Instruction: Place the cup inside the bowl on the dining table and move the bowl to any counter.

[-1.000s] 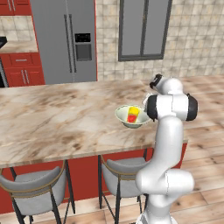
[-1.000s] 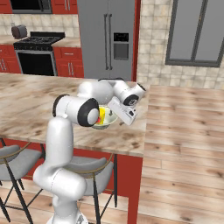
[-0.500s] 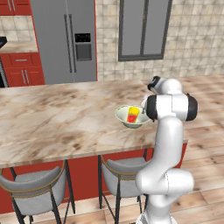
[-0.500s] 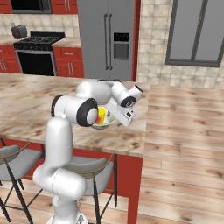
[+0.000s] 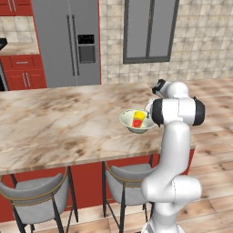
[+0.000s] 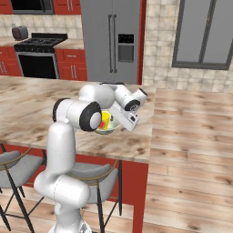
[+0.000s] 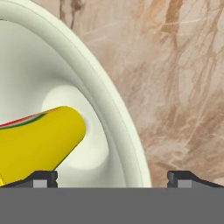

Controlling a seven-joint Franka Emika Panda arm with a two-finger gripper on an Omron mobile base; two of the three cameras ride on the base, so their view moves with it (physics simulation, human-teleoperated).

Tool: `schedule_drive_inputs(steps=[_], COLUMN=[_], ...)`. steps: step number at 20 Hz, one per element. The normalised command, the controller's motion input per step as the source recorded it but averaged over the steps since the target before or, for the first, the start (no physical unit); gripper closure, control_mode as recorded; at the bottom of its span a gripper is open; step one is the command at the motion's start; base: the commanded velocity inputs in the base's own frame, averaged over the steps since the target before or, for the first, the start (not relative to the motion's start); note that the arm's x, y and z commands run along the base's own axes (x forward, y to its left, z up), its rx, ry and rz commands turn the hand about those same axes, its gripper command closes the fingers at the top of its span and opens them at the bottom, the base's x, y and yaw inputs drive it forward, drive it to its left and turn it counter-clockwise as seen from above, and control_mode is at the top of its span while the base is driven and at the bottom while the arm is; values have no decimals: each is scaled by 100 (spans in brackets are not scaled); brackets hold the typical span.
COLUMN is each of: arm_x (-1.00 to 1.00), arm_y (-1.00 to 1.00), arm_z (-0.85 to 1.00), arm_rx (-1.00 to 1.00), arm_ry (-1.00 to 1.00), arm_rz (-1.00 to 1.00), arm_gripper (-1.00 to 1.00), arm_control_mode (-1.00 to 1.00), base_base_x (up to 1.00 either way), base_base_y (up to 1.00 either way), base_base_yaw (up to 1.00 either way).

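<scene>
The pale green-white bowl [image 5: 129, 122] stands near the right end of the dining table [image 5: 59, 123]. The yellow cup [image 5: 137, 119] with its red mark lies tilted inside it. In the hand view the cup [image 7: 39, 140] rests on the bowl's floor at the left, and the bowl's rim [image 7: 118, 109] curves down between the finger tips. My gripper [image 7: 113, 178] is open, one tip inside the bowl and one outside over the marble [image 7: 175, 87]. From the right base view the hand [image 6: 120, 125] sits low at the bowl's [image 6: 113, 126] right side, next to the cup [image 6: 105, 119].
Two grey stools [image 5: 32, 205] [image 5: 125, 182] stand under the table's near edge. The table's right end [image 6: 141, 145] is close to the bowl. Beyond it are the fridge [image 5: 68, 41], a stove [image 6: 38, 59] and a red-cabinet counter [image 5: 18, 48] with a toaster [image 6: 19, 32].
The hand has edged a little lower and closer to the bowl's rim. Its jaws have stayed open; bowl and cup have not moved.
</scene>
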Motion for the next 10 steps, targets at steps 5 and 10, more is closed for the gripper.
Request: schedule_drive_inputs(steps=[5,10], arm_x=[0,0], arm_y=[0,0], arm_z=[0,0], arm_rx=[0,0], arm_ry=[0,0], arm_rz=[0,0], arm_gripper=[-100,100], arm_control_mode=[-100,-100], base_base_x=[0,0], base_base_y=[0,0], base_base_yaw=[0,0])
